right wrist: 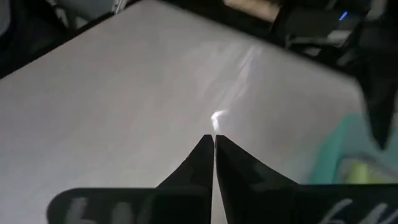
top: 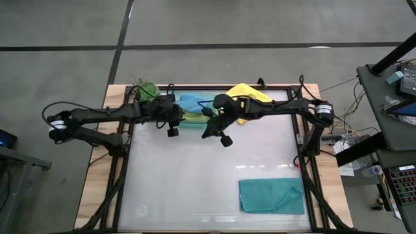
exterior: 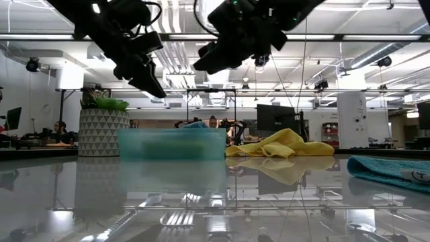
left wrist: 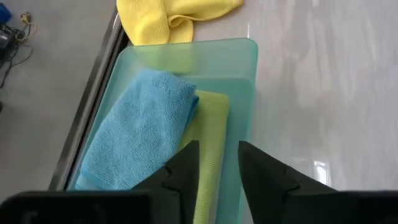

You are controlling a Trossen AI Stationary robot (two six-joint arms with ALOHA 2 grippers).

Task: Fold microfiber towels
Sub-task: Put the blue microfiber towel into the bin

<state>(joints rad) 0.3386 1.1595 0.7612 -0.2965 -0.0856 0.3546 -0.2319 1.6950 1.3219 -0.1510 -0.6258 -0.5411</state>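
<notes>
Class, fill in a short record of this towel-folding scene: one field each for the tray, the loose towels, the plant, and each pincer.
tray: translucent tray at the table's far edge, holding a blue towel and a lime green towel side by side
yellow towel: yellow towel crumpled beside the tray
teal towel: teal towel lying flat near the front right corner
plant: potted plant at the far left corner
left pincer: left pincer open, above the tray
right pincer: right pincer shut, empty, raised over bare table

The arms partly hide the tray (top: 195,120) from above.
</notes>
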